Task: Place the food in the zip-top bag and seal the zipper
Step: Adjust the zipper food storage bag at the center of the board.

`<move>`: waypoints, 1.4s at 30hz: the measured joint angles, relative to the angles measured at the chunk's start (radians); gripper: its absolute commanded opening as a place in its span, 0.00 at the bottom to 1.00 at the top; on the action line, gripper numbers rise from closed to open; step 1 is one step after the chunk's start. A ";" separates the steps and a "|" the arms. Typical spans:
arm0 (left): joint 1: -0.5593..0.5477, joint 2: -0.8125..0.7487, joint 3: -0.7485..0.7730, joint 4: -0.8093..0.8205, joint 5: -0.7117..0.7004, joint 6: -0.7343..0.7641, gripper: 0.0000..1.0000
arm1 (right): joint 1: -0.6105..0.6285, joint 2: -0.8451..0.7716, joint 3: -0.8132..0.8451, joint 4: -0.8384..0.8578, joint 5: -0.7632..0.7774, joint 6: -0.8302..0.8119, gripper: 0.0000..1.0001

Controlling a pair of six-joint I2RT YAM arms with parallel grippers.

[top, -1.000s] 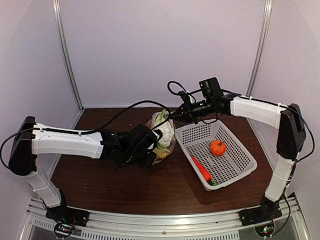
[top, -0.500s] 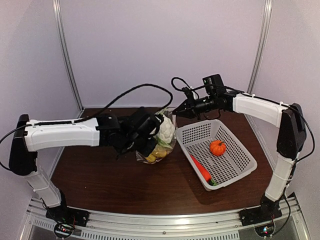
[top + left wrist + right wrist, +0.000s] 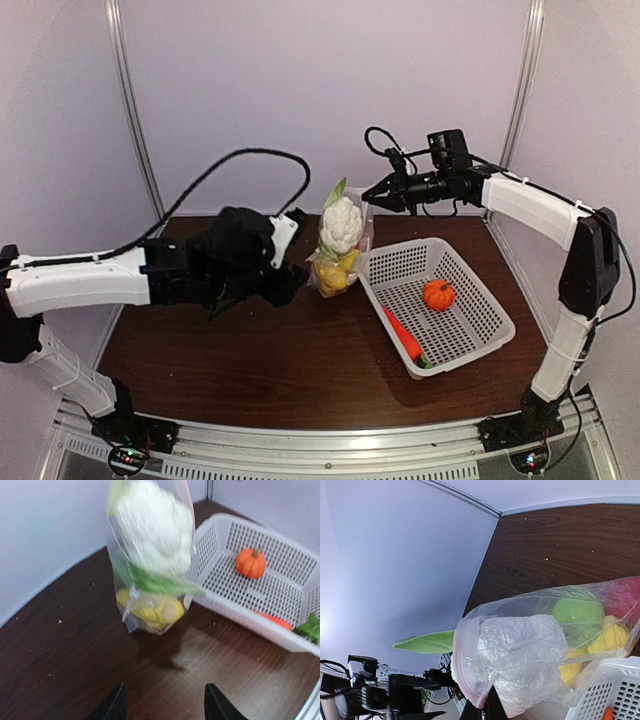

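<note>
From above, my left jaws have let go and backed off toward 8 o'clock of the zip-top bag (image 3: 338,262). The right jaws, clenched on its mouth edge, now hold it hanging above the bench with the cauliflower (image 3: 342,222) inside. Left wrist: fingers (image 3: 116,707) spread and empty, while the pumpkin (image 3: 250,563) and carrot (image 3: 272,621) wait in the basket (image 3: 235,612) at 3 o'clock. Right wrist: jaws pinch bag film, so I judge loading unfinished and the zipper unsealed.
</note>
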 measured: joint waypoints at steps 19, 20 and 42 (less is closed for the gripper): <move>0.215 0.238 -0.125 0.381 0.148 0.197 0.55 | 0.000 -0.016 -0.073 0.094 -0.002 0.055 0.00; 0.224 0.248 -0.126 0.401 0.169 0.216 0.54 | 0.000 -0.016 -0.073 0.095 -0.003 0.057 0.00; 0.302 0.431 -0.054 0.526 0.332 0.407 0.07 | 0.000 -0.023 -0.095 0.124 -0.008 0.075 0.00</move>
